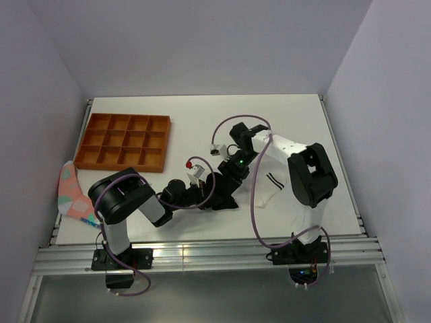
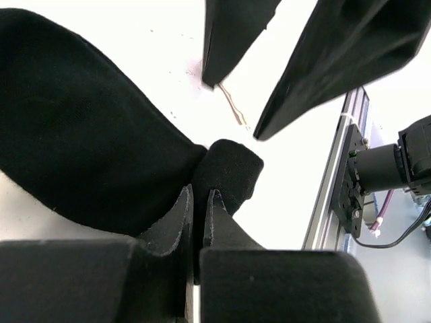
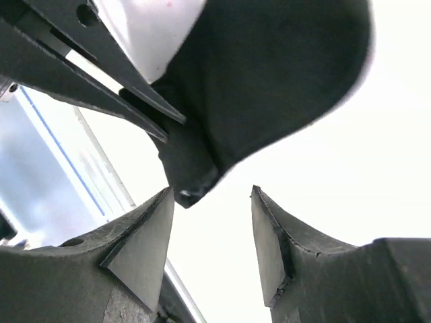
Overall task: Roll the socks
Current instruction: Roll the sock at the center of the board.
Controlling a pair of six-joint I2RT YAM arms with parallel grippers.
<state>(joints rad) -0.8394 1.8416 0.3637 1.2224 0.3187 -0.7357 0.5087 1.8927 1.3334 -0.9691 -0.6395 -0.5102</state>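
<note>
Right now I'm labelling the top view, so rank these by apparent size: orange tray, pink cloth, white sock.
1. orange tray
2. pink cloth
3. white sock, partly hidden, so second and third are unsure.

Nothing readable in any of the views, as far as I can tell. The pink fabric piece [image 1: 71, 192] on the far left has teal patches, maybe a print, but it's too small to read.
</note>
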